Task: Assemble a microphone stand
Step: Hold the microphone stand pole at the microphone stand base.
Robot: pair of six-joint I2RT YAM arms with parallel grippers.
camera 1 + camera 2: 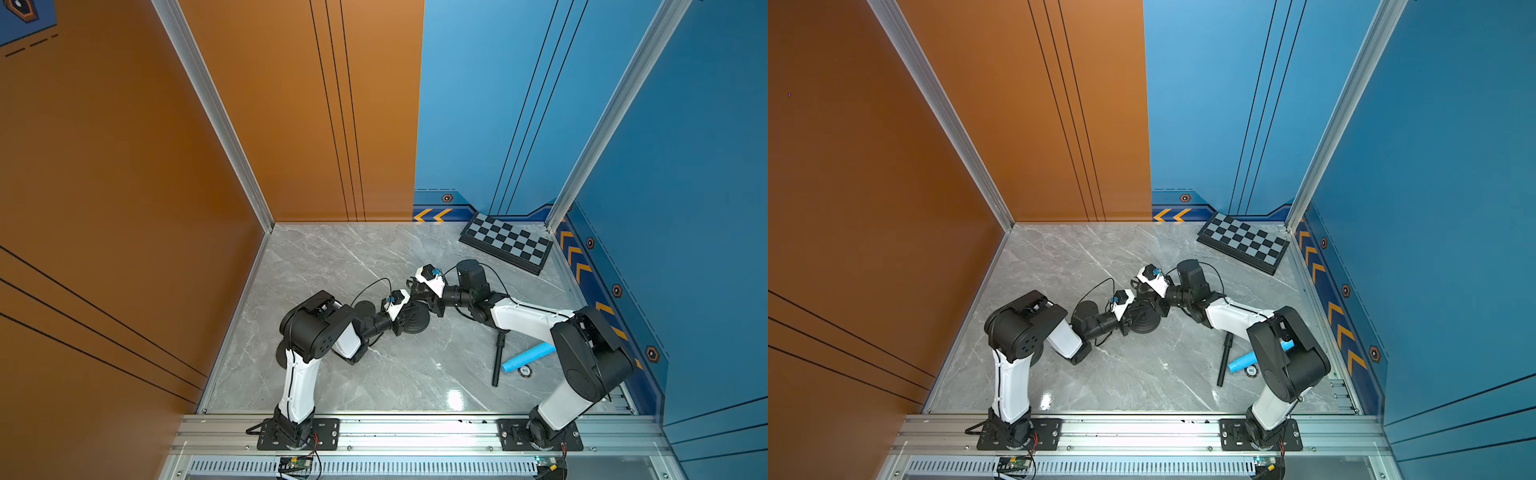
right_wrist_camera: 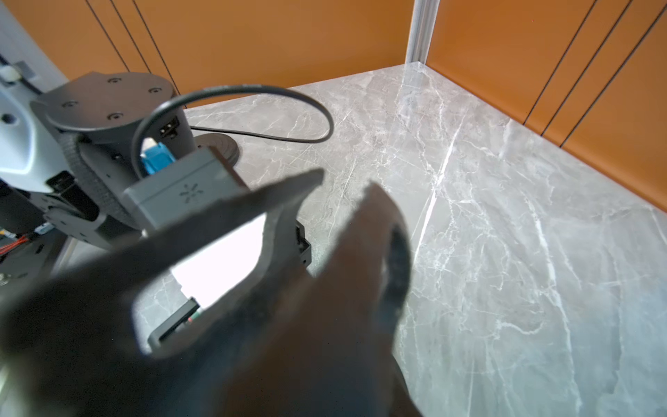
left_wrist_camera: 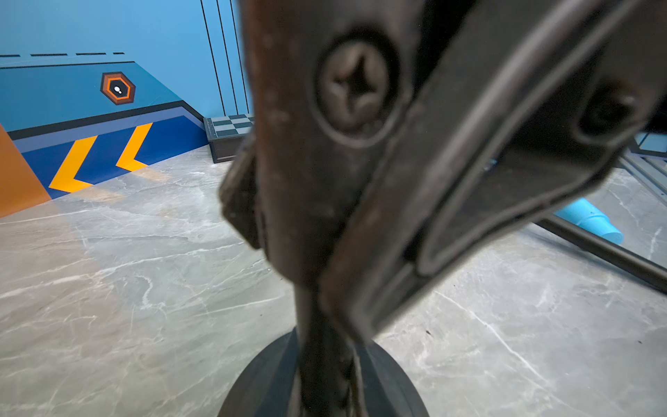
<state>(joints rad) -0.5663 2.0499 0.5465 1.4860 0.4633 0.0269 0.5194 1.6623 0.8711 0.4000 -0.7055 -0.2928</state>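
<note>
Left claw (image 3: 321, 285) is clenched on a thin black post (image 3: 317, 325) that stands up from the round black base (image 3: 260, 382). It's all very close to the left wrist camera and blurry, but you can see both fingers pinched together on the post with the base right underneath. In both top views the base (image 1: 415, 322) (image 1: 1144, 323) sits on the grey marble counter (image 1: 332, 257), roughly mid-counter, with the left claw (image 1: 405, 318) directly over it.

Right claw (image 1: 411, 286) is just beside the left one, on the far-wall side. In the right wrist view its fingers (image 2: 375, 202) are a smeared dark blur. The tips look near each other, but honestly I can't tell if that claw (image 2: 346, 184) is clenched or released, or whether it's got anything.

Other stuff on the counter, over by the right arm:
- a black rod (image 1: 498, 359) lying flat
- a light blue tube (image 1: 528, 358) just beside the rod
- a small round disc (image 1: 524, 371) by the tube's near end
- a checkerboard (image 1: 509, 243) in the far right corner, well apart from the base
</note>
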